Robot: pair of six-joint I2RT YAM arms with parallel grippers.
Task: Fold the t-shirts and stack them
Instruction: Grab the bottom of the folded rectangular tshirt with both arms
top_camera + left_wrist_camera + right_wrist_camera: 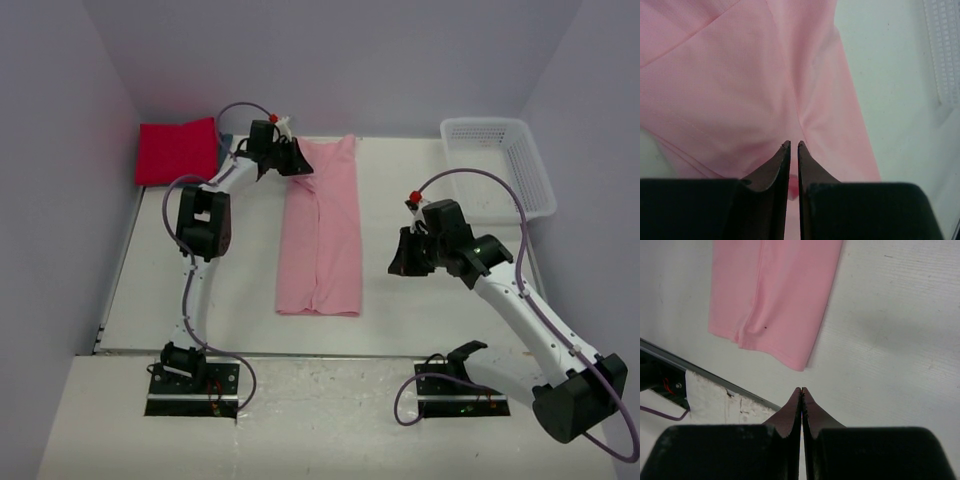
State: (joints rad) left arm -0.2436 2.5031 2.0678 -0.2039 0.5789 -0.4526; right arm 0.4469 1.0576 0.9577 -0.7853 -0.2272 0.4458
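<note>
A pale pink t-shirt [320, 230] lies folded into a long narrow strip down the middle of the table, its hem toward the arms. My left gripper [295, 160] is at the strip's far left end, low over the cloth. In the left wrist view its jaws [794, 144] stand a narrow gap apart, with the pink t-shirt [740, 90] under and between them. A folded red t-shirt [177, 150] rests at the far left corner. My right gripper [402, 262] hovers right of the strip, shut and empty [801, 389], with the pink t-shirt's hem [775, 295] ahead of it.
A white mesh basket [530, 165] stands at the far right corner, and its edge shows in the left wrist view [945, 50]. The table's near edge [715, 377] runs on the near side of the right gripper.
</note>
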